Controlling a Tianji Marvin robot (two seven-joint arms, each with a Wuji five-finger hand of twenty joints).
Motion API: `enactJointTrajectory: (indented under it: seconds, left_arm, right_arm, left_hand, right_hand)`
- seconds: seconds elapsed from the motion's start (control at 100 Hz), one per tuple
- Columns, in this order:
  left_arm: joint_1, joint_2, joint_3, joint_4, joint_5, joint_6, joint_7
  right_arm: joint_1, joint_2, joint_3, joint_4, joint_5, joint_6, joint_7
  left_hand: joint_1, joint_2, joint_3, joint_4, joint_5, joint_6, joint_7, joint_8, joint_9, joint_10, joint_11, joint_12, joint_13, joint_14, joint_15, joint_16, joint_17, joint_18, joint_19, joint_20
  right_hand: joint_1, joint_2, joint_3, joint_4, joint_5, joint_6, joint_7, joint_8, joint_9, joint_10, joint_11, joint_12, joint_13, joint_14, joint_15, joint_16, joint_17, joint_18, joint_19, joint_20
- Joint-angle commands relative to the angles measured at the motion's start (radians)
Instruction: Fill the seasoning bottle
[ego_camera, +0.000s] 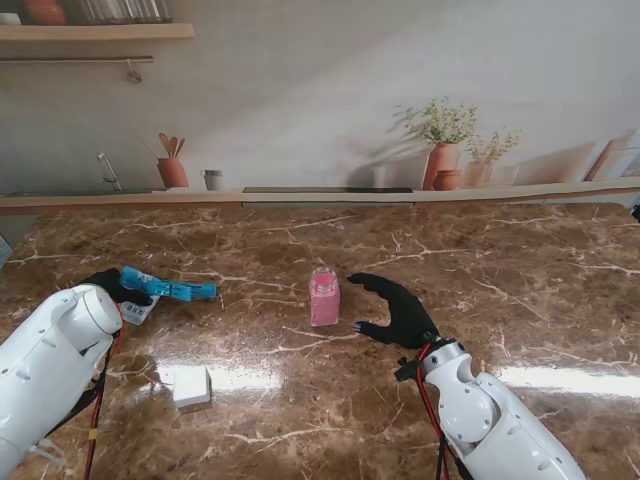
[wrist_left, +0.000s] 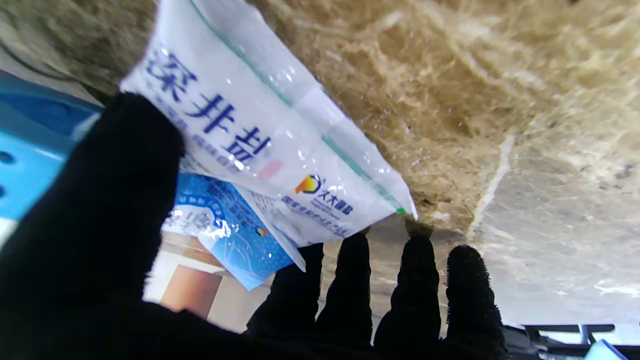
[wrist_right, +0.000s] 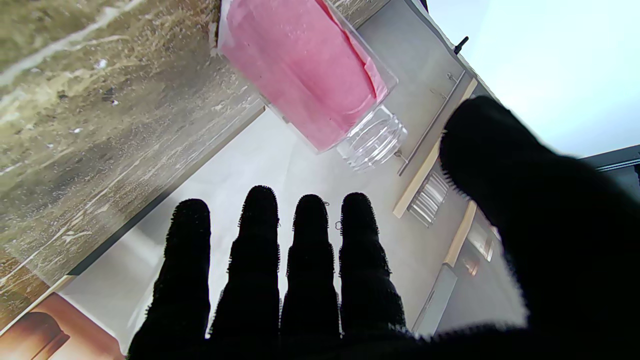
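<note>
Right hand (ego_camera: 395, 310) hovers with fingers spread and curled around nothing, thumb set apart from the four fingers (wrist_right: 260, 260), palm turned toward the seasoning bottle (ego_camera: 324, 296). That bottle stands upright on the desk (ego_camera: 480, 290) just beside the fingertips, to the hand's left, not touched; it is clear with pink contents and an open threaded neck (wrist_right: 372, 142). Bare marble lies on every side of the bottle, and a wide stretch runs from this hand out to the desk's far edge and right edge.

Left hand (ego_camera: 112, 287), well apart near the desk's left edge, is closing on a white and blue salt packet (wrist_left: 265, 150) between thumb and fingers, not yet gripped. A blue clip-like piece (ego_camera: 170, 290) sticks out from the hand toward the bottle. A small white box (ego_camera: 192, 386) sits nearer to me than this hand, with open marble around it.
</note>
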Motion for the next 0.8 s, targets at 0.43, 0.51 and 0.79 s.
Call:
enactJointTrajectory:
  seconds: [0.43,0.51,0.79]
  left_arm:
    - [0.044,-0.078,-0.039,0.093,-0.112,-0.065,0.195]
    - [0.049,-0.086,-0.055,0.092,-0.149,-0.069,0.2]
    - [0.057,-0.107,-0.085,0.112,-0.226,-0.092,0.233]
  right_arm:
    - [-0.012,-0.002,-0.001,-0.004,0.004,0.023,0.015]
    - [-0.011,-0.002,-0.002,-0.004,0.004,0.024,0.016]
    - [-0.01,-0.002,-0.004,-0.004,0.007,0.03,0.019]
  left_hand:
    - [0.295,-0.041,0.299,-0.025,0.628,-0.289,0.563,0.319,0.829,-0.023,0.067,-0.134,0.709,-0.023,0.267,-0.04,0.196,0.031,0.516,0.0]
    - [0.384,-0.067,0.258,-0.008,0.647,-0.279,0.582,0.379,1.018,-0.015,-0.052,-0.075,0.845,-0.015,0.353,-0.033,0.296,0.036,0.625,0.041]
    - [0.531,-0.033,0.359,-0.025,0.428,-0.315,0.352,0.285,0.959,-0.159,0.115,0.243,0.985,0.0,0.499,0.149,0.424,0.06,0.753,0.105]
  right_hand:
    - [0.02,0.063,-0.011,0.034,0.007,-0.039,0.01,-0.016,0.013,-0.009,-0.005,-0.023,0.045,-0.015,0.0,-0.002,0.009,-0.002,0.03,-0.018]
    - [0.02,0.069,-0.011,0.035,0.007,-0.038,0.011,-0.017,0.014,-0.009,-0.004,-0.024,0.046,-0.015,0.0,-0.002,0.011,-0.003,0.031,-0.018]
    - [0.024,0.082,-0.01,0.039,0.009,-0.037,0.014,-0.018,0.022,-0.008,-0.001,-0.024,0.05,-0.016,0.003,-0.002,0.012,-0.002,0.036,-0.021]
